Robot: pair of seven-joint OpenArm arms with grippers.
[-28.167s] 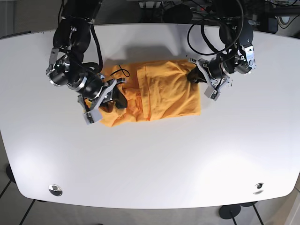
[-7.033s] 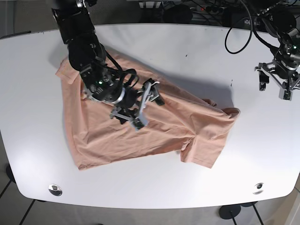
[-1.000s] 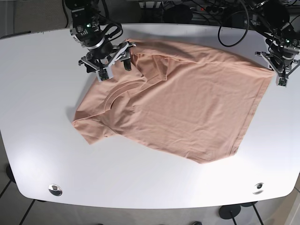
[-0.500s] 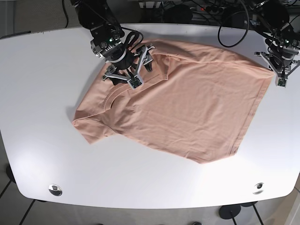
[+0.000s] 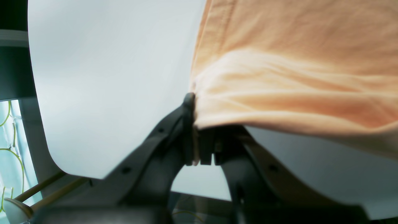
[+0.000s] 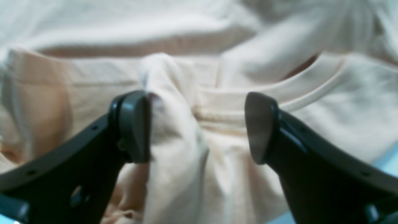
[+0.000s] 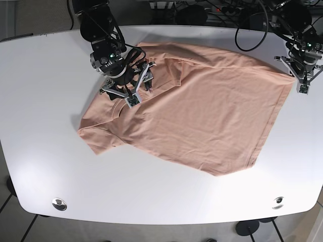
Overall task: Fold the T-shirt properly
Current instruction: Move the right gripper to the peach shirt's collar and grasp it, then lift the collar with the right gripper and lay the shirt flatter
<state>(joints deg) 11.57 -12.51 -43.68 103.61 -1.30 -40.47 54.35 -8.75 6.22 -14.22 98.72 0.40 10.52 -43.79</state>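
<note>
A peach T-shirt [image 7: 202, 116] lies spread on the white table [image 7: 45, 156], with its collar toward the left and its hem toward the right. My right gripper [image 7: 135, 86] is open and pressed down on the shirt near the collar. In the right wrist view the gripper [image 6: 196, 127] straddles a raised fold of fabric [image 6: 169, 124] beside the collar band [image 6: 279, 99]. My left gripper [image 7: 302, 83] is at the shirt's far right corner. In the left wrist view it [image 5: 194, 124] is shut on the shirt's edge [image 5: 279, 102], which it holds lifted off the table.
The table's rounded edge [image 5: 49, 133] is close to my left gripper. Dark cables [image 7: 247, 30] hang over the back of the table. Two round metal fittings [image 7: 59, 203] [image 7: 278, 202] sit near the front corners.
My right gripper has moved down onto the collar area. The left gripper has moved and is now shut on the right corner.
</note>
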